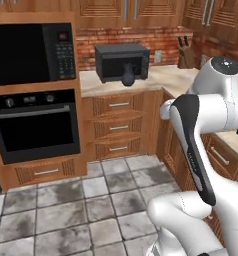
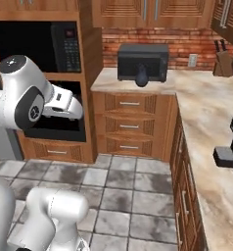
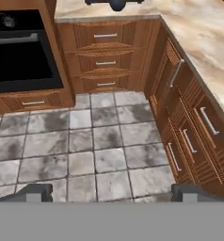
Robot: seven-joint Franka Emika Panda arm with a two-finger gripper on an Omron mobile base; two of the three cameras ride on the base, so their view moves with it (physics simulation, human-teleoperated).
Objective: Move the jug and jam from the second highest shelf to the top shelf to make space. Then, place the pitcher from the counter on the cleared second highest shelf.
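The dark blue-black pitcher (image 1: pixel 127 75) (image 2: pixel 142 76) stands on the beige marbled counter (image 1: pixel 168 79) (image 2: pixel 206 108), right in front of a black microwave. In the hand view its base (image 3: pixel 118 4) peeks in at the top edge, above the counter (image 3: pixel 205 33). My gripper (image 3: pixel 115 195) is open, its two dark fingertips (image 3: pixel 36 192) wide apart with nothing between them. It hangs over the tiled floor, far short of the pitcher. The jug, the jam, the second highest shelf and the top shelf are out of view.
A black microwave (image 1: pixel 122 61) (image 2: pixel 143 61) sits at the counter's back. A built-in oven (image 1: pixel 36 125) fills the left wall. A knife block (image 1: pixel 186 52) (image 2: pixel 222 61) and a dark appliance (image 2: pixel 230 152) stand on the right counter run. Wooden drawers (image 3: pixel 104 61) line the corner above the grey floor tiles (image 3: pixel 85 141).
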